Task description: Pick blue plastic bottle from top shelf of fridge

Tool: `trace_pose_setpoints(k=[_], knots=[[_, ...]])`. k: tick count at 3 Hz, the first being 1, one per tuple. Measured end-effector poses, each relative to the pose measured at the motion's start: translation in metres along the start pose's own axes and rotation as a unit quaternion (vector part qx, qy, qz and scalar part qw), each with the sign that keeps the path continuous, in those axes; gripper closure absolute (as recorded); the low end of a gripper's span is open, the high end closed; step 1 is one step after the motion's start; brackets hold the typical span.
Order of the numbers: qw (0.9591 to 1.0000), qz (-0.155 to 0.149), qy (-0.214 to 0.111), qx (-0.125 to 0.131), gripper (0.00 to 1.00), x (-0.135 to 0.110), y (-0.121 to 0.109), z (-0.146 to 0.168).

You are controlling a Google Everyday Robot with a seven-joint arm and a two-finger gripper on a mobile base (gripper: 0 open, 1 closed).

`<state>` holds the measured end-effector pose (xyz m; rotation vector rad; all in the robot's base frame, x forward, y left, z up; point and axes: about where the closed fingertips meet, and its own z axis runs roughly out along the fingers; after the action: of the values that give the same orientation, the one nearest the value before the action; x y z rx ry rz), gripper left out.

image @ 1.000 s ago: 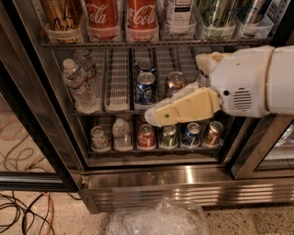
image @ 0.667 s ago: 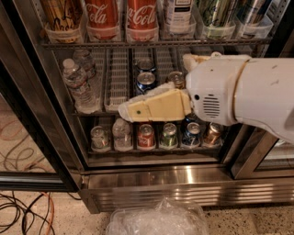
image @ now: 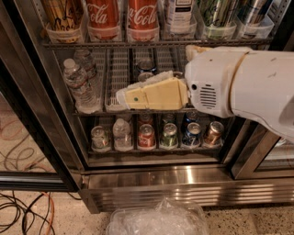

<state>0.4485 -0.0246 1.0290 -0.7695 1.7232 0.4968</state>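
The fridge (image: pixel 151 181) stands open in front of me, with wire racks and a ribbed steel base. The top shelf (image: pixel 151 44) runs along the upper edge of the camera view, lined with tall bottles in clear trays. The blue plastic bottle (image: pixel 179 14) stands there right of two red Coca-Cola bottles; only its lower body and pale label with dark lettering show. My gripper (image: pixel 124 97), cream-coloured on a white arm, points left in front of the middle rack. It is below the top shelf, lower and left of the bottle, and holds nothing.
A brown tea bottle (image: pixel 64 18) stands far left on the top shelf, green bottles (image: pixel 218 13) to the right. Water bottles (image: pixel 80 82) stand on the middle rack, cans (image: pixel 147 135) on the lower one. The dark door frame (image: pixel 41 137), cables (image: pixel 23 211) and crumpled plastic (image: pixel 158 220) lie below.
My arm has moved left across the fridge opening and fills more of the view. The gripper's tip went from the centre lanes to the left-centre of the middle rack.
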Motion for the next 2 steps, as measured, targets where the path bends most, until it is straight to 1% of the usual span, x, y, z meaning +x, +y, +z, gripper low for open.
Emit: trace_pose_setpoints(k=[1, 2], knots=[[0.9994, -0.008, -0.02, 0.028, 0.0, -0.014, -0.009, 0.001], [0.9953, -0.011, -0.052, 0.081, 0.0, -0.035, -0.027, 0.0]])
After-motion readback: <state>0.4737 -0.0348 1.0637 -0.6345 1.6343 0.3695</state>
